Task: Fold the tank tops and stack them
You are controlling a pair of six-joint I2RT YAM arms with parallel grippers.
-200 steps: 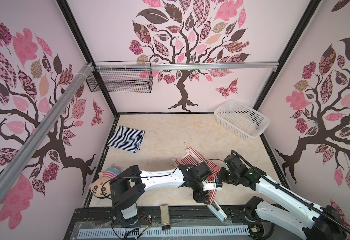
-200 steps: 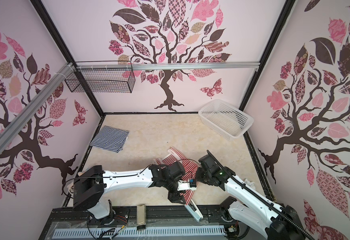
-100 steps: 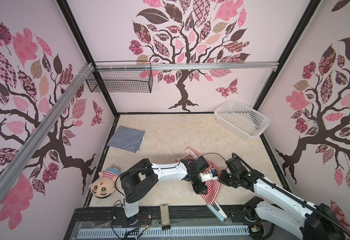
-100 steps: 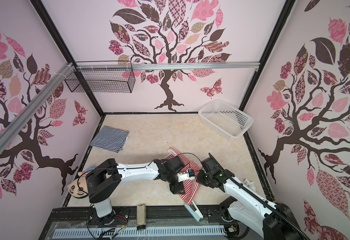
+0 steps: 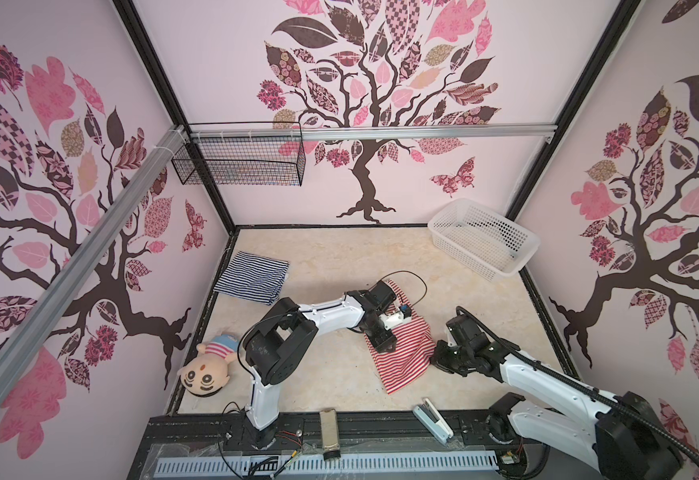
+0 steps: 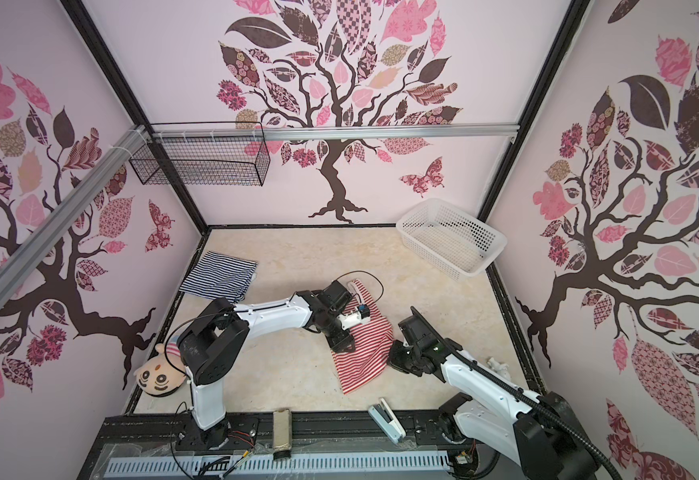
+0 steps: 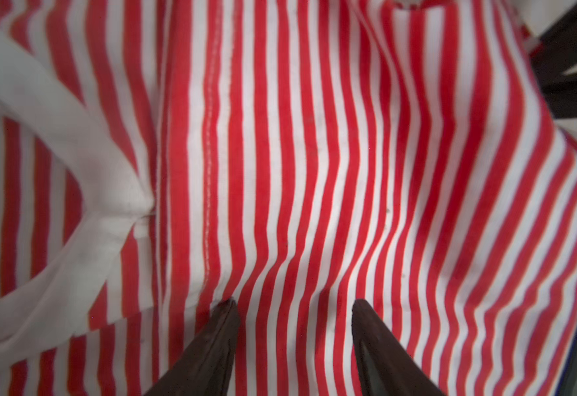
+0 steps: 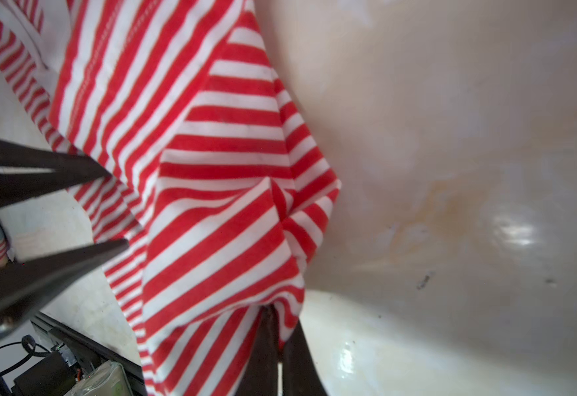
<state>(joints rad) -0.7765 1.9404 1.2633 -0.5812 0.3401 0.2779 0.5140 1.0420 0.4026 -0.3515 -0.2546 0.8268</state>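
Red top (image 5: 407,359) lies rumpled at 5 o'clock on the table (image 5: 339,257). Right gripper (image 8: 275,308) is clamped on its 3 o'clock edge. Left gripper (image 7: 294,301) has its fingers apart, tips on the cloth. Folded navy top (image 5: 252,277) lies at 10, basket (image 5: 518,257) at 2, doll (image 5: 206,372) at 8 and stapler (image 5: 433,417) at 6. The left arm (image 5: 327,316) stands between the tops.

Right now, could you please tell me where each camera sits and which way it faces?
Top views: high above the arms' bases, both look down and back over the table; the left arm with left claw and right arm with right claw show.
Left wrist: on the left arm, looking down past its open fingers at the red-and-white tank top.
Right wrist: on the right arm, looking along the right claw, shut on that top's edge, towards the left claw.
Shared: all four views show the red-and-white tank top.
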